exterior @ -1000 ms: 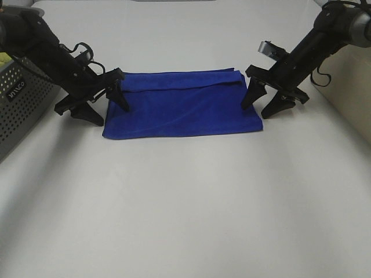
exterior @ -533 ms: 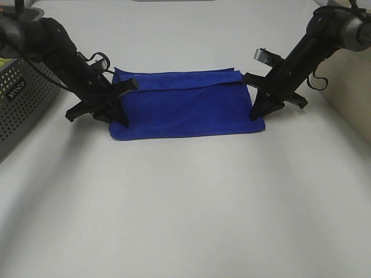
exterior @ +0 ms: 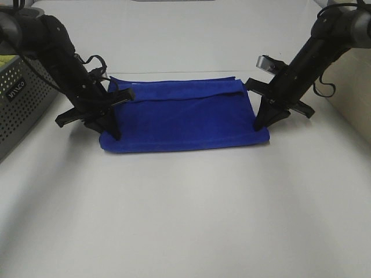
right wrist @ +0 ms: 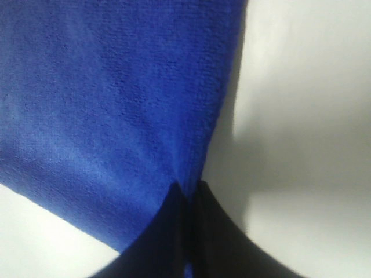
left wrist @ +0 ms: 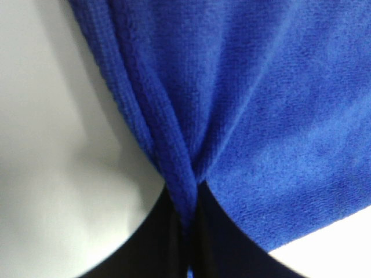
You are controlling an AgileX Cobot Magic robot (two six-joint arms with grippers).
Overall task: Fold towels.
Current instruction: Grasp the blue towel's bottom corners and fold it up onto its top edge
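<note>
The royal-blue towel (exterior: 182, 116) lies folded in a long rectangle on the white table, an upper layer's edge showing along its far side. My left gripper (exterior: 114, 132) is shut on the towel's near left corner. The left wrist view shows the plush cloth (left wrist: 261, 98) bunched into the closed black fingers (left wrist: 168, 237). My right gripper (exterior: 259, 124) is shut on the near right corner. In the right wrist view the towel's edge (right wrist: 116, 98) runs down into the closed fingertips (right wrist: 174, 231). Both corners are pinched.
A grey perforated basket (exterior: 17, 107) stands at the left table edge, close behind the left arm, with a bit of yellow-green fabric (exterior: 3, 60) in it. A beige surface (exterior: 356, 95) borders the table on the right. White tabletop (exterior: 185, 220) stretches in front of the towel.
Both grippers, open and astride the towel's short ends a second ago, have closed on its near corners. The towel's near edge has shifted slightly toward the front.
</note>
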